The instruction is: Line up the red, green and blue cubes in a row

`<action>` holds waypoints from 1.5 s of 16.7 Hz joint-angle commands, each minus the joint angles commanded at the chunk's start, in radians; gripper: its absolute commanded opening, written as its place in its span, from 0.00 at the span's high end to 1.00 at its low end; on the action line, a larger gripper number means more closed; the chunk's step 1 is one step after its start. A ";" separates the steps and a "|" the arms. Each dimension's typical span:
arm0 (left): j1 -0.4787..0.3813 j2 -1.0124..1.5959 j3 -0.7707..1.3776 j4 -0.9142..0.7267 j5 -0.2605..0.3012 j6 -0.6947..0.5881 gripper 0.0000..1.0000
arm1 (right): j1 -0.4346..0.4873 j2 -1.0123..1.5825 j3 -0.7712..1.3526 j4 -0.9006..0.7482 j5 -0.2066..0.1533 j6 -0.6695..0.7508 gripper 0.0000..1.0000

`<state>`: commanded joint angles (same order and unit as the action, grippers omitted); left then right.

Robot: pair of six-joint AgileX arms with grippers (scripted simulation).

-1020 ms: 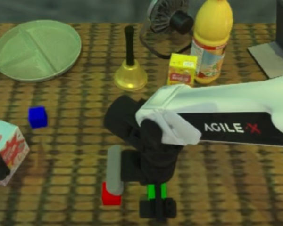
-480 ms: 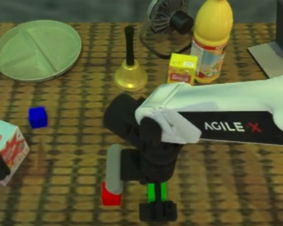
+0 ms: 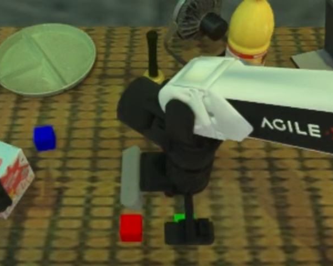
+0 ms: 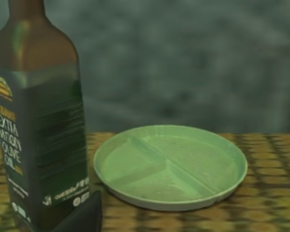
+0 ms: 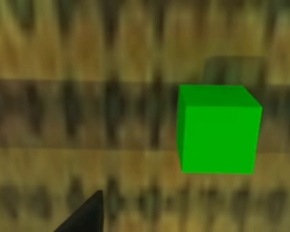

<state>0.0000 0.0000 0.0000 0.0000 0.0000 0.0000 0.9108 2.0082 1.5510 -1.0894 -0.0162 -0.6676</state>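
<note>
Bare worktop [image 3: 89,183] lies open between the blue cube [image 3: 44,137] and red cube [image 3: 131,227]; the right arm [image 3: 255,111] overhangs the green cube [image 3: 180,217], blocking approach from above

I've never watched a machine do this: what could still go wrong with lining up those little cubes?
The green cube sits on the table right beneath the right pincer, so a careless move there might knock it out of line with the red cube. The blue cube lies far off on the left, close to a carton that could hamper picking it up.
</note>
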 joint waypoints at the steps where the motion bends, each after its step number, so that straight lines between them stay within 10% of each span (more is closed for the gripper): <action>1: 0.000 0.000 0.000 0.000 0.000 0.000 0.00 | 0.000 -0.001 0.001 -0.001 0.000 0.000 0.00; 10: -0.005 0.155 0.149 -0.086 -0.003 -0.026 0.00 | -0.091 -0.149 -0.111 0.117 -0.016 0.054 0.00; 25: -0.072 1.643 1.248 -0.871 0.005 -0.204 0.00 | -0.696 -1.511 -1.185 0.806 -0.029 0.488 0.00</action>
<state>-0.0724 1.6427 1.2485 -0.8715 0.0045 -0.2043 0.2150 0.4974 0.3657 -0.2831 -0.0456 -0.1792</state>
